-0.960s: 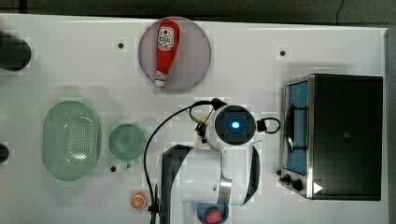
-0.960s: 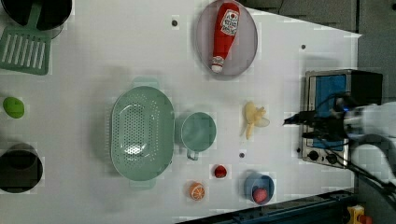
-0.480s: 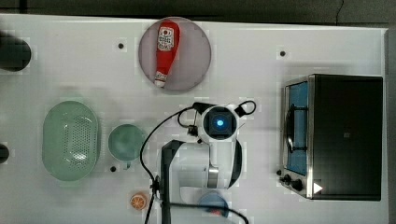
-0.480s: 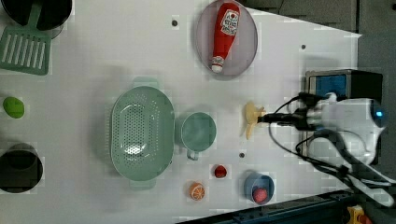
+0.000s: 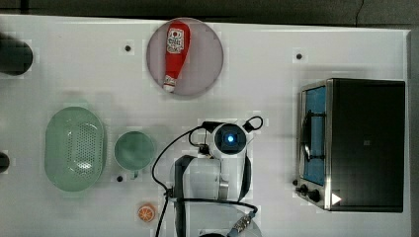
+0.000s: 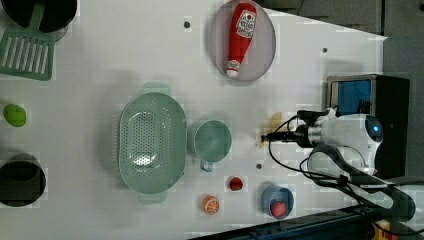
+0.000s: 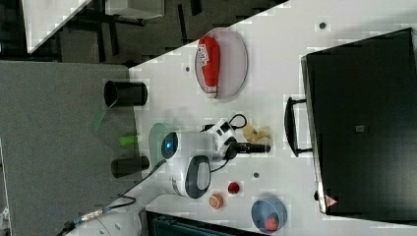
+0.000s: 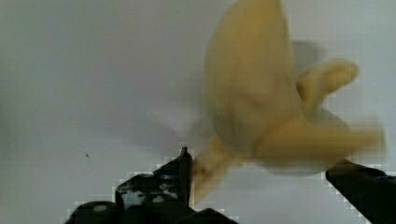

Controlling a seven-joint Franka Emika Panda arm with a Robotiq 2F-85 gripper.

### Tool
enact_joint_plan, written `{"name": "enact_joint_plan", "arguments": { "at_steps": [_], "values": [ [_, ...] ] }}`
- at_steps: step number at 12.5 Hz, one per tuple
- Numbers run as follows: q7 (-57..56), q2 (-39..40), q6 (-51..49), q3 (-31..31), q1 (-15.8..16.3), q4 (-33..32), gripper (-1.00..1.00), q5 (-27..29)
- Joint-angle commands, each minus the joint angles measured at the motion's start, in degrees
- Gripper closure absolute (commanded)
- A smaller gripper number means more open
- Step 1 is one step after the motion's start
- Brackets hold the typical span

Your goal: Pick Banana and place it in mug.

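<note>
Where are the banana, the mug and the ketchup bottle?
banana (image 8: 252, 93), wrist view, middle of the peeled body.
mug (image 6: 212, 141), left view, inside of the bowl.
ketchup bottle (image 5: 175, 49), top view, red body below the label.

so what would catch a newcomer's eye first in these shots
Probably the white robot arm at the left view's right, its open gripper down at the peeled banana on the table. Next, the red ketchup bottle on its round plate, and the black toaster oven at the top view's right.

Banana – smooth, matt, likely plastic; table – smooth white.
</note>
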Motion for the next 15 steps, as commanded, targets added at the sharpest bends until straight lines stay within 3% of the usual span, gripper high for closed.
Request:
{"name": "enact_joint_plan", "arguments": {
  "at_steps": [1, 6, 10, 15],
  "values": [
    [-2.26, 0.17, 3.46, -0.20, 0.07, 1.10, -0.65, 0.19],
    [-2.13, -2.65, 3.96, -0.23, 0.04, 0.51, 0.45, 0.35],
    [-2.12, -10.52, -4.85, -1.39, -0.20, 0.43, 0.46, 0.40],
    [-2.11, -26.97, -19.83, -1.33, -0.13, 2.85, 0.46, 0.40]
  ]
}}
